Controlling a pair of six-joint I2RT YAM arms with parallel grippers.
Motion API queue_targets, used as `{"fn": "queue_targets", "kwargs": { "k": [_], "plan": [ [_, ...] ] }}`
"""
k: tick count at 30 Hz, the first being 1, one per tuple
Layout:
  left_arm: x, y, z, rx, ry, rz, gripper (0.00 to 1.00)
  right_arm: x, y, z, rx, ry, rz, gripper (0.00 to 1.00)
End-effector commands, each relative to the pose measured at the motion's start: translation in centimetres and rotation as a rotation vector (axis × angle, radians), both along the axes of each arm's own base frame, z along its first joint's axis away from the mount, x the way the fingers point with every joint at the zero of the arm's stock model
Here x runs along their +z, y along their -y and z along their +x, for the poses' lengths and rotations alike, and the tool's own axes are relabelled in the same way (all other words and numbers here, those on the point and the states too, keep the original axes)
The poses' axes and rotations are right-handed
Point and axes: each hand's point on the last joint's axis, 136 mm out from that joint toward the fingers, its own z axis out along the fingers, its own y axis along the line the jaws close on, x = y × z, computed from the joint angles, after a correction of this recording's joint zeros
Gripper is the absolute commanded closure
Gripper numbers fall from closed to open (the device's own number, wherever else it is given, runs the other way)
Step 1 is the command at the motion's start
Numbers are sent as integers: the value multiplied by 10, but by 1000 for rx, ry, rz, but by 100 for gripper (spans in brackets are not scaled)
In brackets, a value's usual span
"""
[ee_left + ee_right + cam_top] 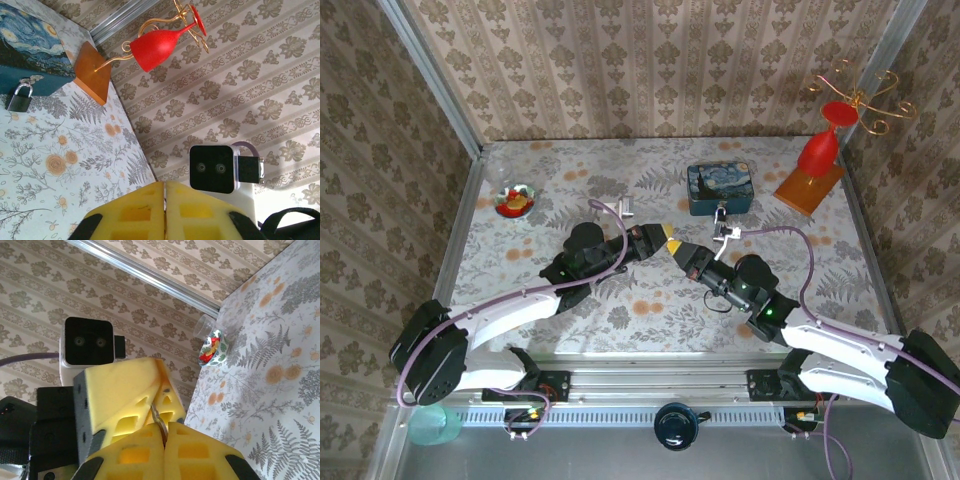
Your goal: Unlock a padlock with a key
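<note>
— Looked like what, up close?

— Showed as a tiny padlock [20,98]: dark, squarish body under a silvery shackle, arched shut over the top. Looked far smaller than the painted box behind.

— Sat where?

— Sat on the flowered table [60,150], hard against the front wall of the blue starry tin [30,40], with the shackle just under the tin's small clasp [31,79]. Could not tell whether hooked through that clasp or merely leaning there. Lay well apart from both grippers, out beyond their tips.

— Counted how many of each?

— Counted one padlock and one tin. Counted one red goblet [155,47] hung upside down above one orange wooden block [92,72], with gold wire curls [182,17] about the goblet. Counted one small patterned bowl [212,347] with red bits inside, and one clear cup [205,327] just beside it. Counted two grippers, met tip to tip over mid-table.

— And the fingers?

— Found the left gripper [165,187] with yellow pads pressed together, a hairline seam between. Found the right gripper [166,435] clamped on a thin metal loop [160,422] poking out at the seam, right beside the left pads. Could not tell whether that loop belonged to a key
</note>
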Motion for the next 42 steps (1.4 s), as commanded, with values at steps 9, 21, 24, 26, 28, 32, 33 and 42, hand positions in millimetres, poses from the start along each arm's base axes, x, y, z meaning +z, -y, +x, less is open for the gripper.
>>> {"fn": "queue_targets", "kwargs": {
  "k": [9, 21, 24, 26, 28, 32, 33, 42],
  "plan": [
    [-29, -30, 43, 149, 68, 368, 47, -30, 84, 4, -229, -126, -464, 100],
    [-111, 58, 105, 25, -12, 546, 39, -5, 171, -31, -443, -42, -671, 100],
    [-139, 80, 116, 7, -18, 631, 39, -1, 183, -38, -483, -28, -675, 100],
    [-153, 96, 123, -3, -16, 681, 39, 2, 191, -44, -509, -13, -672, 100],
    [-168, 107, 128, 1, -16, 730, 38, 10, 198, -49, -538, 15, -656, 100],
    [-199, 119, 138, 26, -33, 856, 36, 19, 205, -63, -541, 97, -636, 100],
    [-203, 124, 140, 22, -35, 865, 36, 25, 206, -65, -553, 128, -608, 100],
    [-239, 149, 162, 78, -64, 985, 33, 27, 223, -82, -592, 186, -633, 100]
  ]
}}
